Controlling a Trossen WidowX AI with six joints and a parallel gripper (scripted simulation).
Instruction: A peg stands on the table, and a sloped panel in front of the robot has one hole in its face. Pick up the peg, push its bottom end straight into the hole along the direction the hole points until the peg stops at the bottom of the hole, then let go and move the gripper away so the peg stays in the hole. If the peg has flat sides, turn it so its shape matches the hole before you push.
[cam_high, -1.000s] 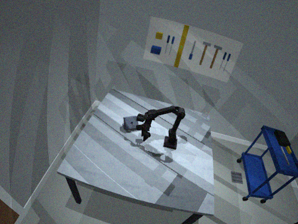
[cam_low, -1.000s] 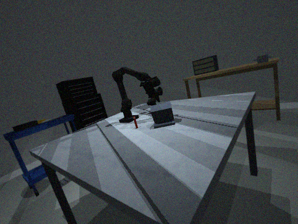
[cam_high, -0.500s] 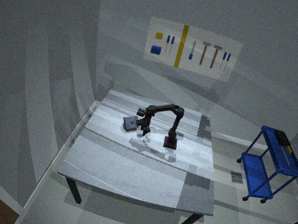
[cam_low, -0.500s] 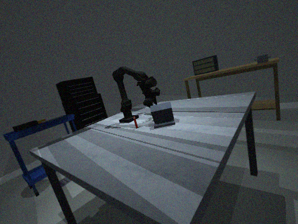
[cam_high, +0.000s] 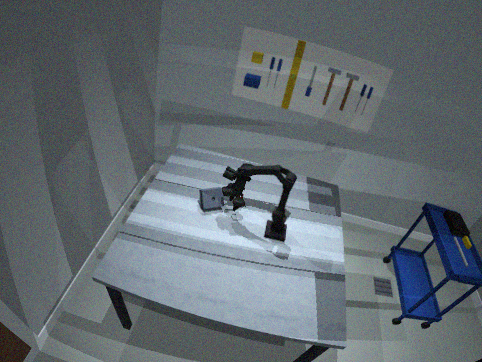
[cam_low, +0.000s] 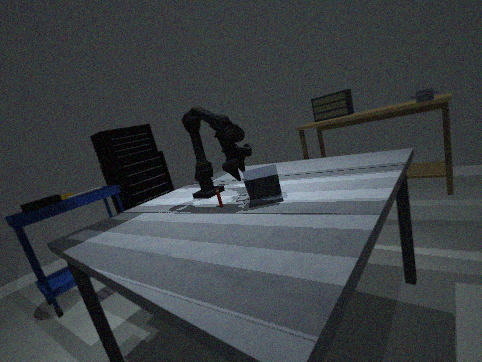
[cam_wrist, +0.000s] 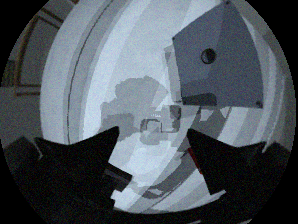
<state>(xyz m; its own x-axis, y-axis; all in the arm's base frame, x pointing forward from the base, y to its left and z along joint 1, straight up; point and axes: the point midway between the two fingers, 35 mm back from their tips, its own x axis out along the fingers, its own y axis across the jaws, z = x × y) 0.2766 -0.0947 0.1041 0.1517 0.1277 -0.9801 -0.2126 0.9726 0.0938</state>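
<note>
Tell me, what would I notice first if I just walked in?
Probably the black robot arm bending over the middle of the striped table, its gripper with jaws open and empty beside a grey sloped panel with one round hole. Next, the little red peg standing by the arm's base, and the bright blue cart off to the side.

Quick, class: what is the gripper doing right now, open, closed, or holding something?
Gripper: open, fingers spread wide, holding nothing. The red peg stands on the table, not between the fingers.
</note>
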